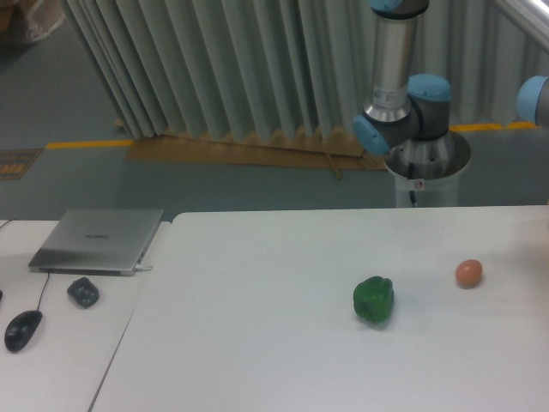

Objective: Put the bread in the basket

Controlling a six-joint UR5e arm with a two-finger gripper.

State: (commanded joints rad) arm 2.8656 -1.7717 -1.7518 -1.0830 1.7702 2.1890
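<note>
Resting well apart: green pepper (373, 300), orange ball (468, 273).

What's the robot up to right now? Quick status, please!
Gripper out of frame; only arm base and parts of arm's links visible. No bread or basket in view. On white table: green pepper, small orange egg-like ball.

Bread: out of view, look and pose cannot be told. Basket: out of view too. Neither lies on visible stretch of white table top (257, 343).
</note>
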